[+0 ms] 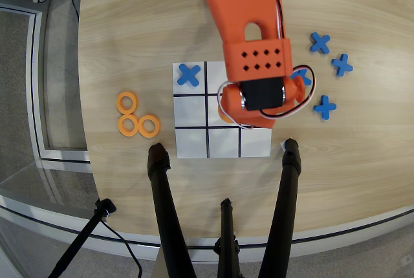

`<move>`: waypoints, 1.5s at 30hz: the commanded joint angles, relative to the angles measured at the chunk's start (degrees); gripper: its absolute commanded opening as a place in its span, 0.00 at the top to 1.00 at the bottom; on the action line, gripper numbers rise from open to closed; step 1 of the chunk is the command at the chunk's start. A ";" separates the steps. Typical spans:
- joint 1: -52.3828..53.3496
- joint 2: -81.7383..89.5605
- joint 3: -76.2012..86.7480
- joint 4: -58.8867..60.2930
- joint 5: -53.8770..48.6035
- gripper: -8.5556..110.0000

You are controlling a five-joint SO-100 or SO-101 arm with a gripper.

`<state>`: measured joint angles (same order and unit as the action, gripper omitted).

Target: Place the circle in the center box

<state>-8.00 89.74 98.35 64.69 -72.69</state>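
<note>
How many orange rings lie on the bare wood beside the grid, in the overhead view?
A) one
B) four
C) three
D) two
C: three orange rings lie in a cluster on the wood, left of the white grid.

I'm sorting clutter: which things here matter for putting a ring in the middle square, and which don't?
Job:
- orange arm
- grid board
- middle square, mostly covered
- ring edge under arm

Lying about:
- three spare rings
- crosses beside board
- cross on board
- tripod legs
</note>
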 commanded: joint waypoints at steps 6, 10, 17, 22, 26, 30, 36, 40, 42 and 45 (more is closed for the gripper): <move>1.14 -7.91 -1.32 -6.77 0.26 0.93; 2.29 -9.84 -0.62 -8.17 0.00 0.93; 3.25 -11.78 1.23 -9.93 -0.09 0.93; 3.16 -12.74 1.23 -11.07 0.18 0.93; 3.16 -13.80 0.62 -11.25 0.18 0.93; 3.25 -14.41 0.53 -11.34 0.53 0.93; 3.34 -16.00 -1.23 -11.43 1.05 0.93; 3.87 -16.17 -1.85 -11.34 1.05 0.93; 3.96 -16.08 -1.93 -11.07 1.05 0.93; 4.22 -15.73 -1.93 -10.72 1.23 0.91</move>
<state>-4.48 73.65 97.65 53.44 -71.81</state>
